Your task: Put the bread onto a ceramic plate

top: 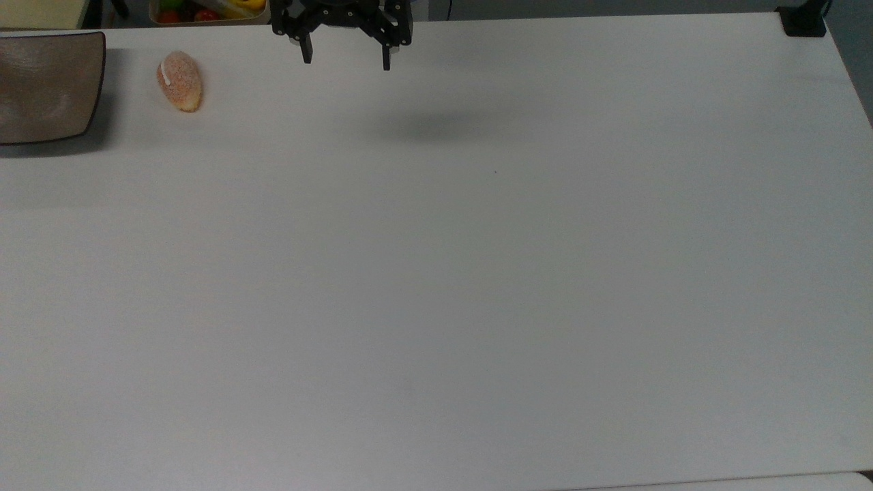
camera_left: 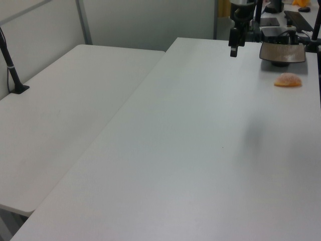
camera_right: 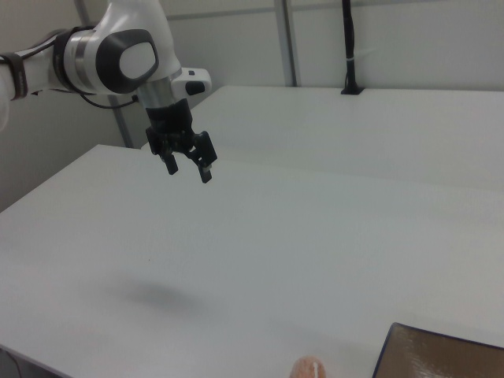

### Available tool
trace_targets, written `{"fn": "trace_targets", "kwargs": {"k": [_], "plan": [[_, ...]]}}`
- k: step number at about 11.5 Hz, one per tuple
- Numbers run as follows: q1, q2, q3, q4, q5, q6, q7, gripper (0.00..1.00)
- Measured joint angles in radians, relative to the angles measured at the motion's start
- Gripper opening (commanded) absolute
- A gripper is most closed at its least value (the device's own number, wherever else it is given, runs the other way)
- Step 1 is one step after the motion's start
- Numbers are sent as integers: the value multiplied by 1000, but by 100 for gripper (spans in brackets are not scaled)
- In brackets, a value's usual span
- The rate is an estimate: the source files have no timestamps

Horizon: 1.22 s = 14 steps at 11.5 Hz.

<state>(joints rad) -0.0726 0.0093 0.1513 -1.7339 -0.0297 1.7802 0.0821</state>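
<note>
The bread [top: 181,80], a small oval bun with an orange-speckled top and a white mark, lies on the white table just right of the ceramic plate [top: 48,85] in the top view. The bread [camera_left: 288,80] sits nearer than the brown plate [camera_left: 282,51] in the left view. At the bottom of the right view a sliver of the bread [camera_right: 309,368] shows beside the plate [camera_right: 441,356]. My gripper [top: 346,61] hangs open above the table, well to the top view's right of the bread, holding nothing. The gripper [camera_right: 188,168] points down, high over its shadow; it also appears as the gripper [camera_left: 233,49] in the left view.
A beige tray [top: 204,12] of coloured fruit-like pieces sits beyond the table's far edge in the top view. A second white table [camera_left: 65,110] adjoins on the left view's left. A black clamp [top: 803,20] sits at the top view's upper right corner.
</note>
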Motion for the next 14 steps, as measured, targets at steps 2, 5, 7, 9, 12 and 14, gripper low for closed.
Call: {"fn": "trace_targets", "kwargs": {"k": [2,5,7,9,12,14], "plan": [[0,2,0,0,0,0,-1,100],[-1,2,0,0,0,0,-2,100],[-1,2,0,0,0,0,-2,100],[-2,2,-2,0,-2,0,-2,100],[-17,0,-48,0,-48,0,-14,100],[-25,2,-122,-11,-82,0,-84,100]]}}
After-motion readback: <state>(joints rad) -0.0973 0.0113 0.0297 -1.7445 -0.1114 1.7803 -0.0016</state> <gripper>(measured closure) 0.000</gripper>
